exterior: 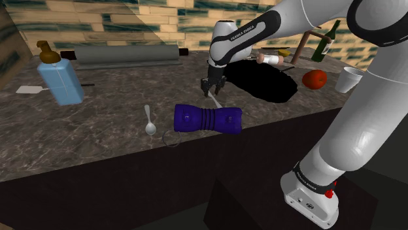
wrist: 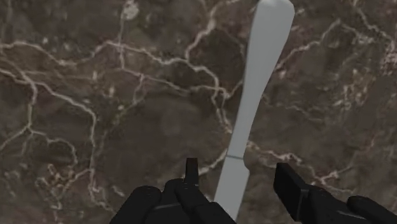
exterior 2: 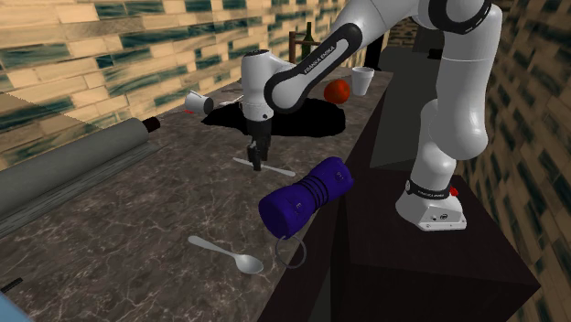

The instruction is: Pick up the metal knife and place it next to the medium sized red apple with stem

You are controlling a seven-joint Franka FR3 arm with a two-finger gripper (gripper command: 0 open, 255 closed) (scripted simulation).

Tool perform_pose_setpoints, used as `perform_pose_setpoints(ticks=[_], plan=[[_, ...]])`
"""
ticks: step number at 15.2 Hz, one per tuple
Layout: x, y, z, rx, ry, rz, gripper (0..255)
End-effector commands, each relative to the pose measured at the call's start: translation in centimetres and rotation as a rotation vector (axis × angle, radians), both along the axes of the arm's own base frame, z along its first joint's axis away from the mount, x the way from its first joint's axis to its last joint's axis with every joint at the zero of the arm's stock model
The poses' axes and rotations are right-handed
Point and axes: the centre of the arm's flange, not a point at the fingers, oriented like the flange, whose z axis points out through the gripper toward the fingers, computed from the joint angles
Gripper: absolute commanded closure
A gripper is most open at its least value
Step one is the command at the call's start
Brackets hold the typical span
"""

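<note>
I am looking, in the shoulder view, at a dark brown marbled table (exterior: 98,140) running below a wall of tan and green bricks. The white arm (exterior: 245,38) is reaching down over the table's middle. The jaws are hanging just above the pale grey flat knife (exterior: 216,102), which is lying just behind a purple ribbed cylinder (exterior: 208,119). The round red apple (exterior: 314,79) is sitting well apart toward this view's right, beyond a black patch (exterior: 261,82) and near a white cup (exterior: 350,80). A silver spoon (exterior: 150,123) is lying to the cylinder's left.

In the second exterior view, the jaws are pointing straight down at the knife (exterior 2: 279,170), between the cylinder (exterior 2: 305,196) and the black patch. The apple (exterior 2: 337,90) is sitting farther back.

In the wrist view, the jaws are standing spread. The knife (wrist: 257,95) is lying on the marble with its narrower end between them, and I am not seeing it clasped.
</note>
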Motion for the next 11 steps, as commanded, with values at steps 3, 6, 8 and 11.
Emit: perform_pose_setpoints(ticks=[3,6,8,11], plan=[[0.0,0.0,0.0,0.0,0.0,0.0,255],[0.0,0.0,0.0,0.0,0.0,0.0,255],[0.0,0.0,0.0,0.0,0.0,0.0,255],[0.0,0.0,1.1,0.0,0.0,0.0,255]])
